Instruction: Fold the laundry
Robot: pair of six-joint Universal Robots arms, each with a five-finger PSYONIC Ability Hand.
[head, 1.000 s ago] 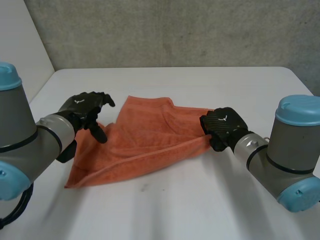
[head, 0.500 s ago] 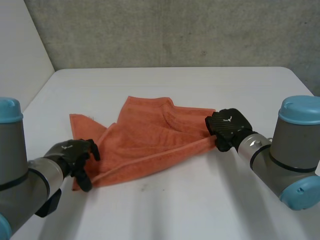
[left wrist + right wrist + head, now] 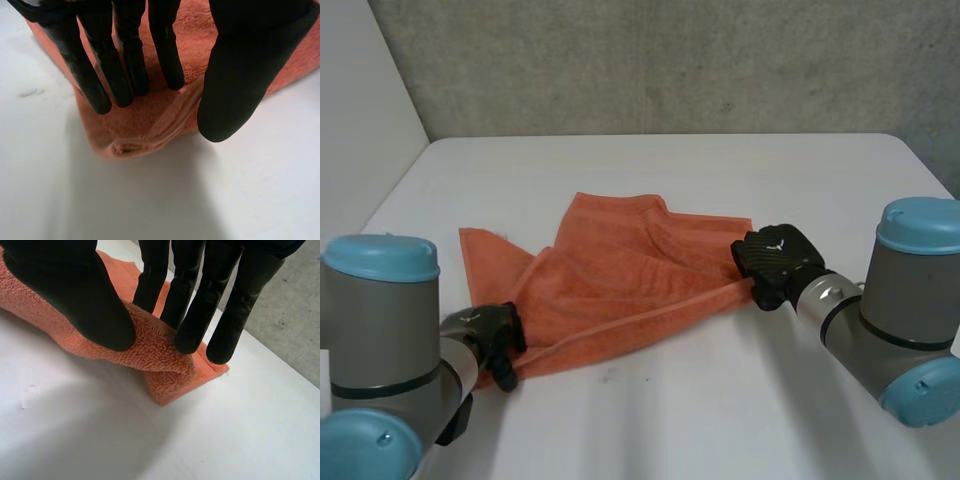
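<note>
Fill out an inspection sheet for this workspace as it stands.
Surface: white table, with a small dark smudge on the robot's side.
Job's things: orange terry towel, loosely folded over itself and rumpled, lying mid-table.
Clutter: nothing seen.
Hands: left hand has straight fingers resting on the towel's near left corner. Right hand pinches a raised fold at the towel's right end between thumb and fingers.
Cables: nothing seen.
Surroundings: grey concrete wall behind the table.
</note>
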